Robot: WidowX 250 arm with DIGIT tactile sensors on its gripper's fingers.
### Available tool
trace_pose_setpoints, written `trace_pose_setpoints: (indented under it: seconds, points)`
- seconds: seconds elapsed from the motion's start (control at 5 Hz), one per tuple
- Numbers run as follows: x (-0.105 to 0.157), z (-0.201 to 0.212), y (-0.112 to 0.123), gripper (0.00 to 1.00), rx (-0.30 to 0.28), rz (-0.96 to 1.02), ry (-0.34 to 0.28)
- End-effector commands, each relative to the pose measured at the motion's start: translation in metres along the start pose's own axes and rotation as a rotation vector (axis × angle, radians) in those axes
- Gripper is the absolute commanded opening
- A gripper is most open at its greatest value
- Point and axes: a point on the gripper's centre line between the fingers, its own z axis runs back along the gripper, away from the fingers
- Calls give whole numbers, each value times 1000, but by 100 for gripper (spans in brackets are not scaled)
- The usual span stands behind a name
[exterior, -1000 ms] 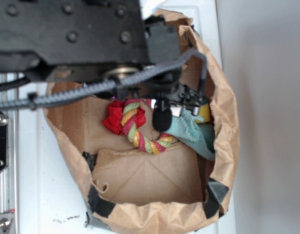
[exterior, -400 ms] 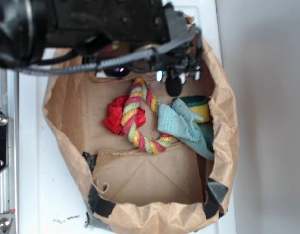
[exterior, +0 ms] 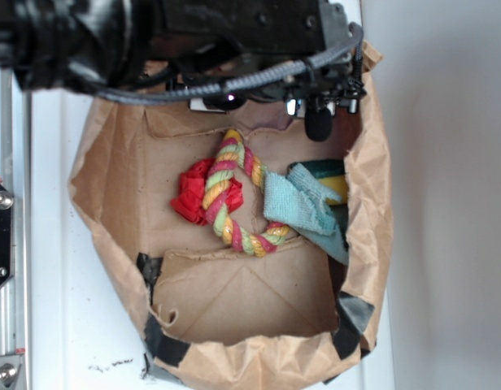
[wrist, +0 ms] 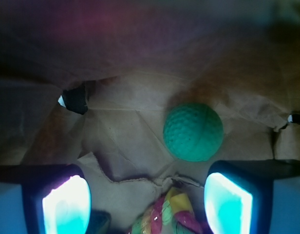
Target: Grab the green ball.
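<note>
— Where is the gripper (wrist: 147, 197), and how do its jaws stand?

— Spread apart, nothing between them. In the wrist view the two fingers (wrist: 228, 204) frame the lower corners, glowing bluish. In the exterior view the gripper (exterior: 320, 114) hangs at the far upper end of the paper bag (exterior: 112, 244), under the black arm (exterior: 153, 24).

— And the green ball (wrist: 193, 131)?

— Ahead of the fingers in the wrist view, lying on the brown paper floor of the bag, a little toward the right finger but apart from it. The exterior view does not show it; the arm covers that end of the bag.

— What lies further out?

— The rope ring (exterior: 230, 195), striped red, yellow and green, near the bag's middle; its end (wrist: 164, 217) shows between the fingers. A red crumpled piece (exterior: 189, 191) touches its left side. To its right a teal cloth (exterior: 303, 207) lies partly over a yellow sponge with a dark green top (exterior: 332, 179). Black tape (exterior: 165, 341) patches the bag's near corners, and the bag sits on a white tabletop (exterior: 63, 325).
</note>
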Motion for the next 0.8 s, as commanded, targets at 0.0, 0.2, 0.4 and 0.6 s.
trace_pose_setpoints:
  seconds: [0.0, 0.2, 0.4, 0.6]
  points:
    - [24, 5, 20, 100, -17, -38, -43]
    - [26, 8, 28, 100, -9, -65, -44]
    - [32, 7, 33, 100, 4, -68, -54]
    - [35, 3, 39, 100, 22, -73, -55]
